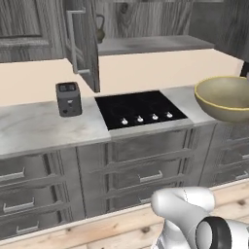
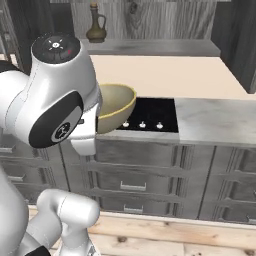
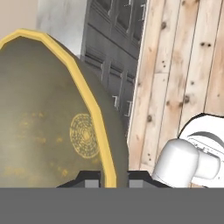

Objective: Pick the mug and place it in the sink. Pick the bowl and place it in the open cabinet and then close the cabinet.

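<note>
Gripper (image 3: 106, 180): nearly closed, pinched on rim of bowl (image 1: 224, 98).
Bowl: held aloft near cooktop (image 1: 138, 109).
Advice: kept level; raised to cabinet (image 1: 82, 41) shelf (image 1: 151, 44), clear of door edge.

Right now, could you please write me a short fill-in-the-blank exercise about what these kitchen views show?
1. The end effector pinches the ____ of the bowl.
2. The bowl hangs in the air, not resting on the ____.
3. A brown jug stands on the cabinet ____.
4. The cabinet door stands ____.

Missing words: rim; counter; shelf; open
</note>
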Available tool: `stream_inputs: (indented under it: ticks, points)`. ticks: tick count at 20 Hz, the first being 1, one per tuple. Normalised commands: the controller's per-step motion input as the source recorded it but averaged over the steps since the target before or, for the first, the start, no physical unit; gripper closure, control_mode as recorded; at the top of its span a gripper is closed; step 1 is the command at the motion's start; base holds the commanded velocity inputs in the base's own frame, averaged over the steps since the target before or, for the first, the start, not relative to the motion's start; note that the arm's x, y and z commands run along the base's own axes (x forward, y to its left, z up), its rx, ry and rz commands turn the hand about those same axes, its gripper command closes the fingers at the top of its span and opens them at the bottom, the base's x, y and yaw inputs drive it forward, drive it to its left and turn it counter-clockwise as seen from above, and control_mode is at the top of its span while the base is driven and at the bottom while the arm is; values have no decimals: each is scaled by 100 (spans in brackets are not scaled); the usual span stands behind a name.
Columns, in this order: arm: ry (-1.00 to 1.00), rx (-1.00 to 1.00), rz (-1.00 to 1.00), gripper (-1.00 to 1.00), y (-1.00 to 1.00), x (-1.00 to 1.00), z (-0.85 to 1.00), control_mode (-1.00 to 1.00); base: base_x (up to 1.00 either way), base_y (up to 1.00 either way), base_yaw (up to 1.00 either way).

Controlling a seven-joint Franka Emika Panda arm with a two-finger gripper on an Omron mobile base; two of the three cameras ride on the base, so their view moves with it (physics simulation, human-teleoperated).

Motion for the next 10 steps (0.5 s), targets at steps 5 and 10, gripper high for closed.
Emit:
stream_inputs:
  ticks: [5, 10]
  points:
    - [0, 0, 0, 100, 0, 0, 0, 100, 41, -6, 0]
    - [0, 0, 0, 100, 0, 0, 0, 100, 6, -22, 5]
